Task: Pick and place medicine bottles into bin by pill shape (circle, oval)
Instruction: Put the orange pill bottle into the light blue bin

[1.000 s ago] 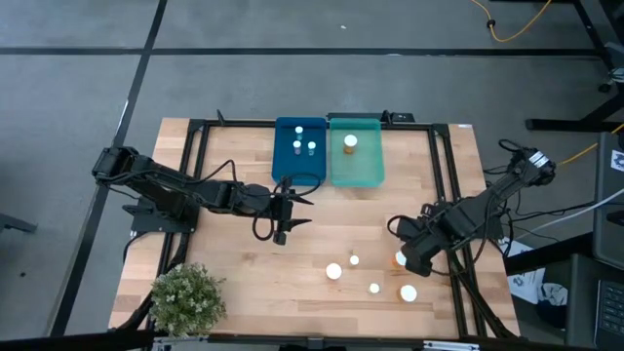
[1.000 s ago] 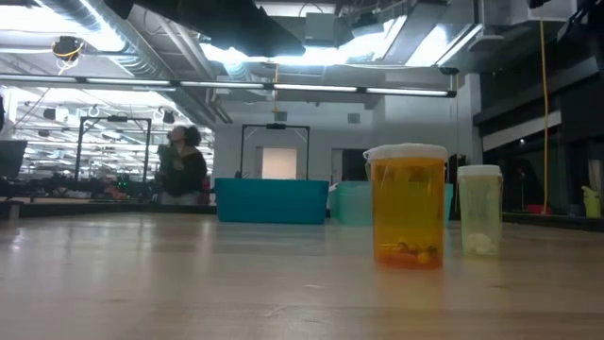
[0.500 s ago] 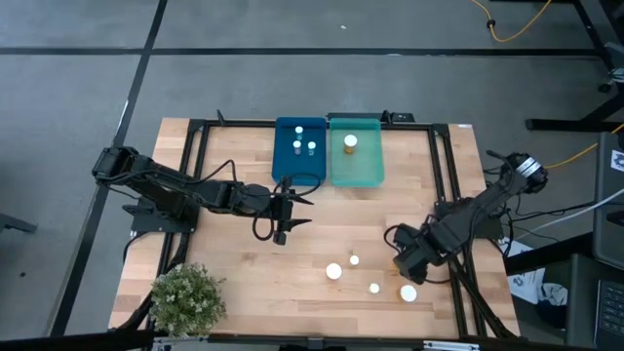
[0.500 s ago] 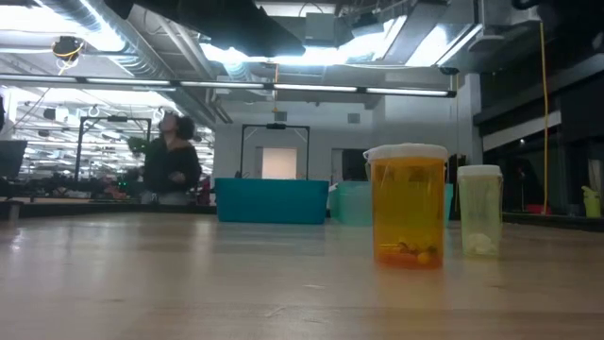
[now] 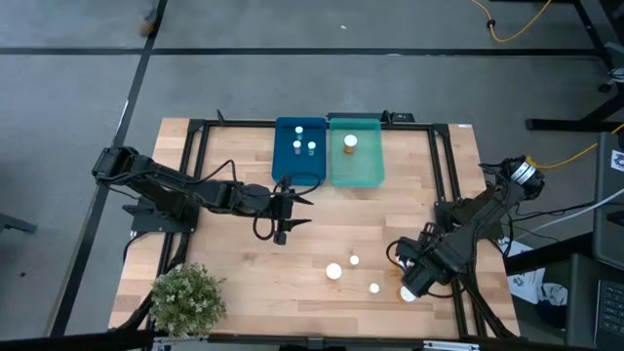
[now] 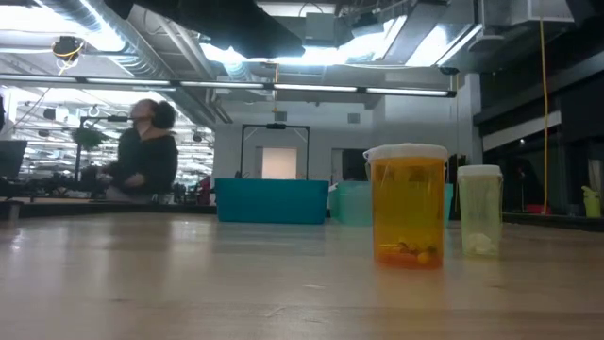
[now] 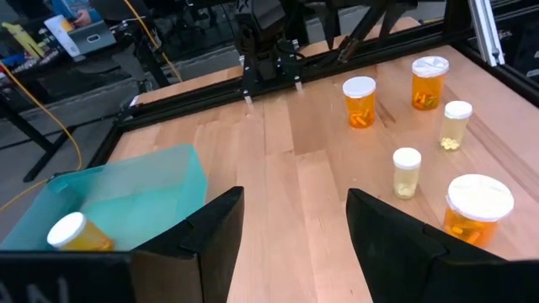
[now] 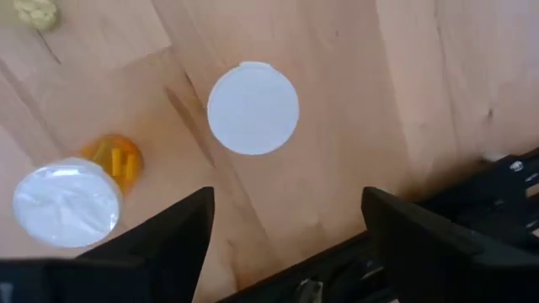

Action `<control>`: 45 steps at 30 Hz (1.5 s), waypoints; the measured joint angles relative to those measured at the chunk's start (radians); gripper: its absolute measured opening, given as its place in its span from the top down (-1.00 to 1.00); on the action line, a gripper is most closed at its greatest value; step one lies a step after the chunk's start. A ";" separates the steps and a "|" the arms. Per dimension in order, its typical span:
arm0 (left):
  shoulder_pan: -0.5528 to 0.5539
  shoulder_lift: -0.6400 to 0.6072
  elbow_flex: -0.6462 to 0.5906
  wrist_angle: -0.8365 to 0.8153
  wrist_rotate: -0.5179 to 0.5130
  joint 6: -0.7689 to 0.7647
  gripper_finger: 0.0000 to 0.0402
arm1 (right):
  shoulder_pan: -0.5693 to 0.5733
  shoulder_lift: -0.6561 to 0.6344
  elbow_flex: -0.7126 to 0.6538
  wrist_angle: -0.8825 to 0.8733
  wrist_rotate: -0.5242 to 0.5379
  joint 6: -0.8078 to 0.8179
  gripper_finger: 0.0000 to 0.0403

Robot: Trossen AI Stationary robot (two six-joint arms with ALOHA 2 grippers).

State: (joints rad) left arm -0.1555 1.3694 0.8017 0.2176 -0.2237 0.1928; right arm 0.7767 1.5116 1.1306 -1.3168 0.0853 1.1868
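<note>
Several white-capped medicine bottles stand upright on the wooden table at the near right: two small ones (image 5: pixel 354 260) (image 5: pixel 374 288), a wider one (image 5: pixel 333 271), and one (image 5: pixel 408 292) partly under my right arm. My right gripper (image 5: pixel 414 281) is open, pointing down above a white cap (image 8: pixel 253 108) and an amber bottle (image 8: pixel 66 202), touching neither. My left gripper (image 5: pixel 300 210) is open and empty at mid-table, near the bins. The blue bin (image 5: pixel 299 175) holds three small bottles. The teal bin (image 5: pixel 356 177) holds one amber bottle (image 5: pixel 350 143).
A potted plant (image 5: pixel 185 297) stands at the near left corner. A black frame rail (image 5: pixel 450 195) runs along the table's right side by my right arm. In the low view an amber bottle (image 6: pixel 408 217) and a clear one (image 6: pixel 479 210) stand close. A person (image 6: pixel 142 161) is far behind the table.
My right gripper has gone toward the table's near edge, from beside the amber bottle at the right to above the bottles nearest that edge. The bottles have stayed in place.
</note>
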 joint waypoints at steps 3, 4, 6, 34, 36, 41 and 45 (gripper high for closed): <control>0.000 0.000 0.000 0.000 0.000 0.000 0.00 | 0.013 -0.002 -0.062 0.026 0.001 0.015 -0.46; 0.000 0.000 0.000 0.000 0.000 0.000 0.00 | 0.018 -0.006 -0.094 0.035 0.001 0.017 -0.44; 0.000 0.000 0.000 0.000 0.000 0.000 0.00 | 0.024 -0.013 -0.150 0.047 -0.018 0.031 -0.40; 0.000 0.000 0.000 0.001 0.000 0.001 0.00 | 0.117 -0.120 -0.435 0.523 0.186 -0.060 -0.34; 0.001 0.000 0.000 0.001 0.000 0.001 0.00 | 0.110 -0.120 -0.435 0.548 0.201 -0.098 -0.34; 0.011 0.000 0.000 0.001 0.000 0.000 0.00 | 0.087 -0.120 -0.435 0.596 0.272 -0.181 -0.34; 0.018 0.000 0.000 0.000 0.000 0.000 0.00 | 0.065 -0.120 -0.435 0.602 0.306 -0.204 -0.34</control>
State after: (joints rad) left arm -0.1375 1.3696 0.8017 0.2180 -0.2241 0.1928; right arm 0.8413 1.3914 0.6956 -0.7148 0.3914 0.9825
